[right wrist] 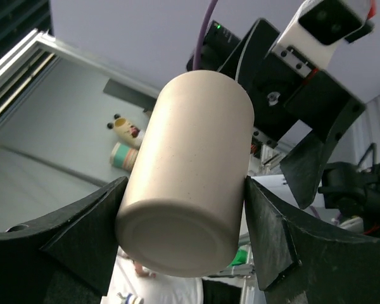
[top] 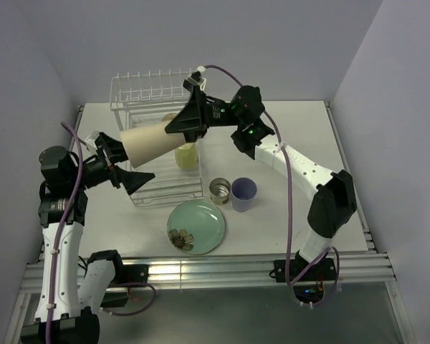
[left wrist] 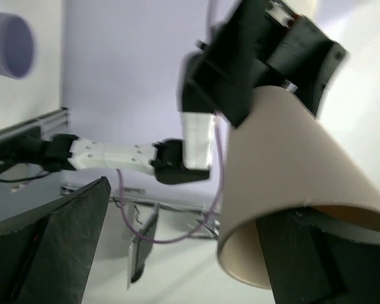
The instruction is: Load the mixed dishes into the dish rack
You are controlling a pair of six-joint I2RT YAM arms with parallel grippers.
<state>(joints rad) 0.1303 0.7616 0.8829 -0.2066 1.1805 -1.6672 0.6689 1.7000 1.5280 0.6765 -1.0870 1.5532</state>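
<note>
The left pincer point(top: 122, 163) hangs spread wide over the left side of the dish rack point(top: 161, 192). One of its fingers point(left wrist: 304, 259) sits right at the open mouth of the tan cup point(top: 154, 142), and its other finger stands well clear of the cup. The cup is in the air above the rack, tipped on its side with the mouth to the left and the flat base to the right. The right pincer point(right wrist: 185, 190) is clamped on the cup near that base, with a finger pressed to each side of the wall. The rack stands on the white counter point(top: 294, 143), and its row of upright prongs is at its far end. Inside the rack, along its right edge and just below the raised cup, a pale yellow-green mug point(top: 188, 156) stands upside down. The mint-green plate point(top: 197, 226) with its flower motif lies flat on the counter off the rack's near right corner. The small metal cup point(top: 220, 190) stands upright, mouth up, just beside the same corner on the right. The lavender cup point(top: 244, 193) stands touching or nearly touching the metal cup's right side, farther from the rack.
</note>
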